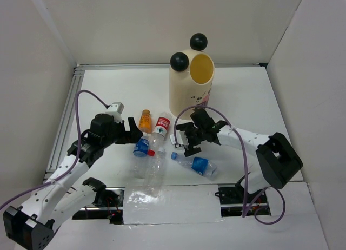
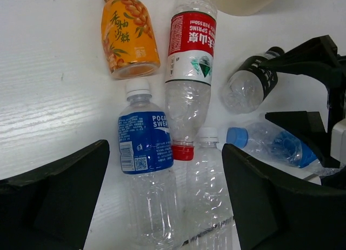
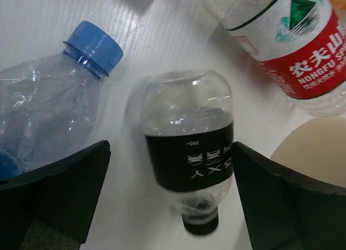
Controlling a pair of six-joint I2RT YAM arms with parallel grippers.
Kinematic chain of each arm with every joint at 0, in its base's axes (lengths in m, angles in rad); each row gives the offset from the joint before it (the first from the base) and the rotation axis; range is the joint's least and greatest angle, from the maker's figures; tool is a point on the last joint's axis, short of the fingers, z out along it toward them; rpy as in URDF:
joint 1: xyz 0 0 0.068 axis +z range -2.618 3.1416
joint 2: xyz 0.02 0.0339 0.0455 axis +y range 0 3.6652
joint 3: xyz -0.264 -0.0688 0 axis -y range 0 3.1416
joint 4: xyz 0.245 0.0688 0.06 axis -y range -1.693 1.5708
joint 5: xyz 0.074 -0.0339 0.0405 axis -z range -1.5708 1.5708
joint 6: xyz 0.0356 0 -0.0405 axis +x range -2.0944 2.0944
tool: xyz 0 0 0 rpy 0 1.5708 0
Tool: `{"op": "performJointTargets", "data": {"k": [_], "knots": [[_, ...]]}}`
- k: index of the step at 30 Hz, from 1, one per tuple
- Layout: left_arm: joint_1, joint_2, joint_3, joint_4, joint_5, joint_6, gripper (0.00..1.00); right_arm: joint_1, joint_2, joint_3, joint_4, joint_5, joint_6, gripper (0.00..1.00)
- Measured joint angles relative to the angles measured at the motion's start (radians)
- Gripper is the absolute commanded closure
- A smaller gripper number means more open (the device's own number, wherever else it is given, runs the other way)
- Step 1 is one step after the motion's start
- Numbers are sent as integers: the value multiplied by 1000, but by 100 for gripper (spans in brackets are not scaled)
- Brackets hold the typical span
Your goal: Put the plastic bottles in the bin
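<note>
Your left tool fills the bottom of its wrist view, fingers spread wide and gripping nothing. Under it lie a blue-labelled bottle and a clear white-capped bottle, both cut off by the lower edge. Nearer the bin lie a red-labelled bottle and the amber bottle, whose cap runs out of frame. Your right tool is likewise wide, straddling a black-labelled bottle on the table. That bottle sits close to one finger, and you cannot tell whether they touch. From above it is hidden under the tool. A blue-capped bottle lies farther from the bin, partly covered by a finger. All six bottles lie on the table in front of the bin, whose bottom you cannot see.
</note>
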Motion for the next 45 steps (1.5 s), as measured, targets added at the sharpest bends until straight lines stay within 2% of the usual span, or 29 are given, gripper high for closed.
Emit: {"op": "performJointTargets", "data": {"k": [7, 8, 9, 13, 15, 19, 22, 26, 31, 35, 39, 45], "knots": [[-13, 0, -10, -2, -1, -15, 3, 1, 93, 0, 35, 34, -37, 21], [-15, 0, -10, -3, -1, -25, 5, 1, 97, -1, 43, 38, -40, 26], [-17, 0, -10, -3, -1, -31, 5, 2, 98, -1, 50, 40, -42, 36], [-35, 0, -10, -22, -3, -63, 6, 2, 98, 27, 21, 39, -50, 64], [-45, 0, -11, -33, -4, -83, 6, -2, 96, 92, -57, 22, -34, 69], [-75, 5, -11, -48, -9, -114, 7, -37, 43, 290, -193, -71, 82, 69], [-107, 27, -11, -56, -15, -144, 7, -69, -77, 433, -210, -135, 222, 69], [-162, 80, -35, -67, -26, -165, 7, -84, -241, 553, -165, -182, 416, 69], [-201, 115, -44, -81, -45, -184, 7, -171, -332, 573, -7, -193, 652, 69], [-222, 140, -44, -80, -64, -185, 7, -311, -314, 529, 176, -165, 843, 69], [-242, 167, -44, -79, -86, -185, 7, -472, -212, 517, 354, -156, 1070, 67], [-265, 173, -44, -74, -118, -185, 6, -611, -53, 503, 570, -191, 1373, 66]]}}
